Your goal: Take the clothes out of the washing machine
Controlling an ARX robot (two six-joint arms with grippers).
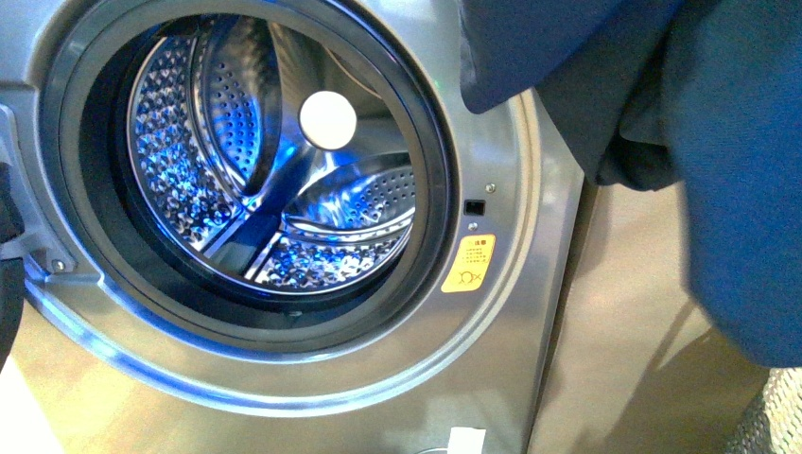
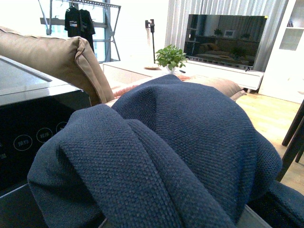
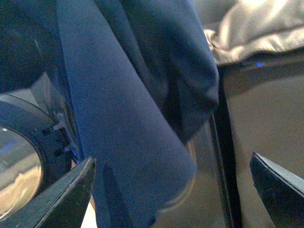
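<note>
Nearest, in the right wrist view, the right gripper (image 3: 172, 156) is seen with its jaws spread wide. Its fingers (image 3: 66, 194) sit at the two lower corners, and nothing is clamped between them. Just beyond them the clothes (image 3: 128, 118) are seen hanging in dark blue folds in front of the grey machine (image 1: 511, 331).

In the left wrist view the clothes are heaped right against the camera and fill most of the picture. The left gripper is hidden under the fabric, so it cannot be told how far it is open or whether anything is held. Beside the heap the machine's black panel (image 2: 28, 137) with round buttons is seen, and a beige sofa (image 2: 47, 52) is seen behind it. Farther back a plant (image 2: 171, 56), a TV (image 2: 225, 35) and a rack (image 2: 78, 19) with dark garments are made out.

From the front, the clothes are shown hanging at the upper right, outside the porthole (image 1: 430, 189) and across the machine's top right corner. A yellow sticker (image 1: 469, 264) is seen just beside the rim. Deepest of all, the perforated drum (image 1: 236, 180) is lit blue.
</note>
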